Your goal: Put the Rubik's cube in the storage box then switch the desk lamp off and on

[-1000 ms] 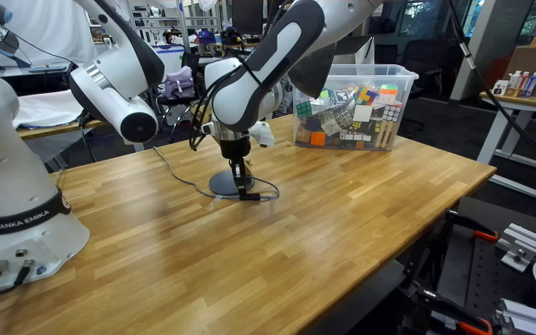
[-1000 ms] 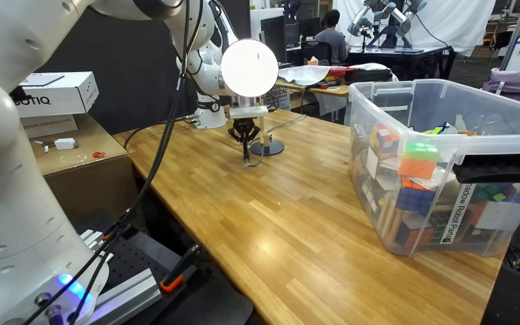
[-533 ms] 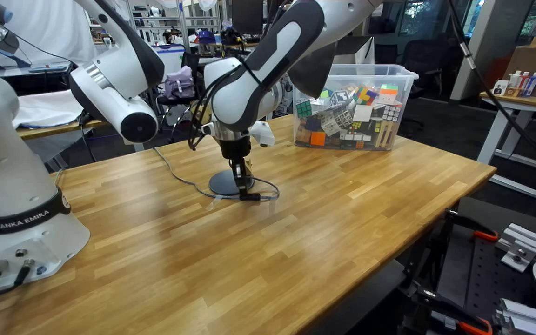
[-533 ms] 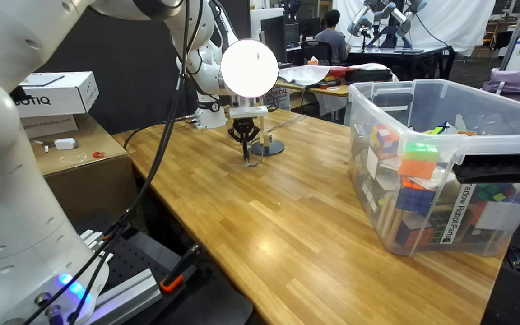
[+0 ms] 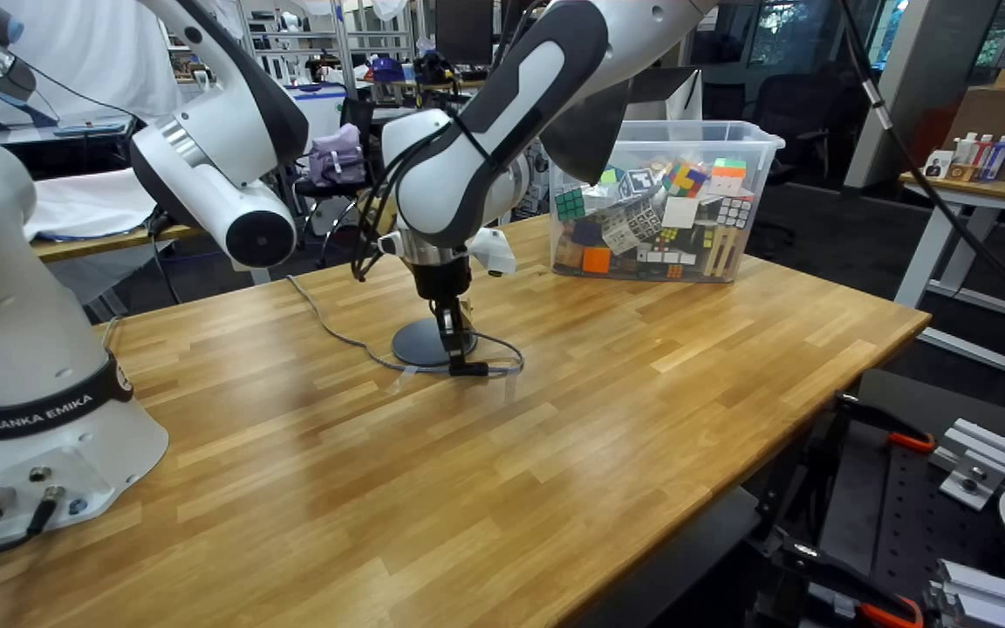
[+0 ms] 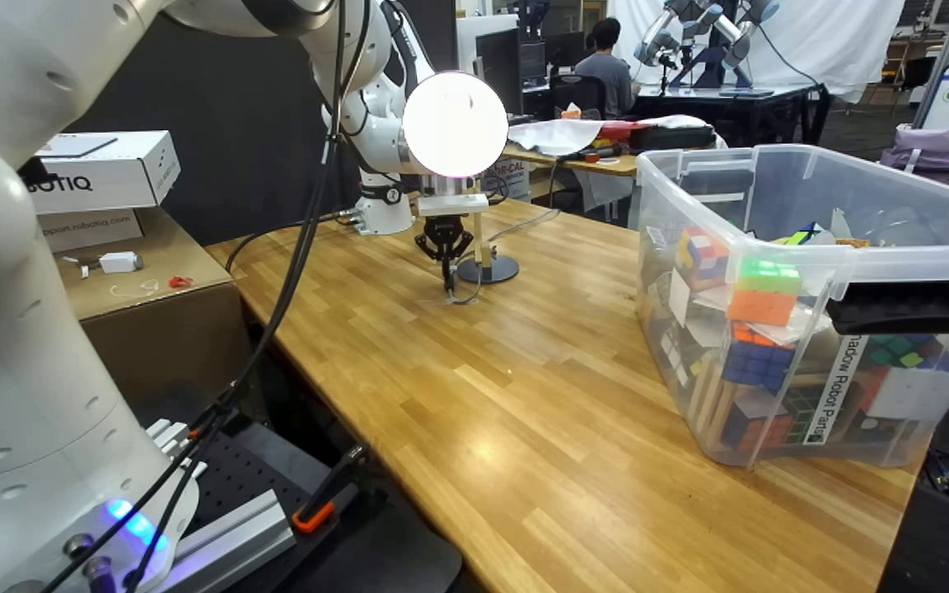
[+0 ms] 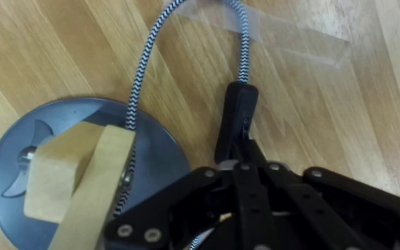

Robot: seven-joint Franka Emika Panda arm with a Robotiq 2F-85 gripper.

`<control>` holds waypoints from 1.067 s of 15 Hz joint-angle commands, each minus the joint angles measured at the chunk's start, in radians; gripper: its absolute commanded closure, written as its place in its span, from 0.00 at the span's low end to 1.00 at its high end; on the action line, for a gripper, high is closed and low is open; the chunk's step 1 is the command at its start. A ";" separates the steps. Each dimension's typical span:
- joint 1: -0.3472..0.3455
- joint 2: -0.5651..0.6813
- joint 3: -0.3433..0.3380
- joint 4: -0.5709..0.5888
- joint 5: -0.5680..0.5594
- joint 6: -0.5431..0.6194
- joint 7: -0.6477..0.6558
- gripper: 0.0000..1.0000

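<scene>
At wrist-view eight o'clock from the switch [image 7: 236, 114]: lamp [image 7: 96, 173], lit | end effector [image 7: 243, 147]: closed, holding nothing, tips by switch's five-o'clock edge | pressing off-centre, I could skid off

Reads "FRANKA EMIKA" on the black collar [image 5: 42, 412] of a white arm base [image 5: 88, 471] — "hadow Robot Parts" on the label [image 6: 835, 391] of the storage box [image 6: 895, 262], "BOTIQ" on a white carton [image 6: 100, 177], "pport.robotiq.com" on the lower carton [image 6: 94, 231] — partly hidden, "R-CAL" on a white surface [image 6: 511, 176]
</scene>
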 commanded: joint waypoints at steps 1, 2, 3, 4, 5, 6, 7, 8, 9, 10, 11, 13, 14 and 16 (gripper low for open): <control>0.004 -0.004 -0.002 0.002 -0.018 -0.026 0.001 1.00; 0.004 -0.005 -0.003 0.001 -0.018 -0.027 0.002 1.00; 0.003 -0.006 -0.003 -0.002 -0.018 -0.026 0.003 1.00; 0.002 -0.007 -0.003 -0.005 -0.017 -0.025 0.003 1.00; 0.001 -0.010 -0.003 -0.010 -0.016 -0.022 0.004 1.00; 0.000 -0.012 -0.003 -0.014 -0.015 -0.021 0.005 1.00; -0.001 -0.012 -0.003 -0.016 -0.015 -0.020 0.005 1.00; -0.001 -0.014 -0.004 -0.018 -0.015 -0.019 0.006 1.00; -0.002 -0.015 -0.004 -0.020 -0.015 -0.019 0.006 1.00; -0.002 -0.016 -0.005 -0.021 -0.015 -0.019 0.006 1.00; -0.002 -0.018 -0.005 -0.022 -0.016 -0.019 0.006 1.00; -0.003 -0.021 -0.007 -0.026 -0.016 -0.018 0.008 1.00; -0.004 -0.024 -0.007 -0.030 -0.015 -0.017 0.009 1.00; -0.006 -0.026 -0.003 -0.039 -0.010 -0.013 0.012 1.00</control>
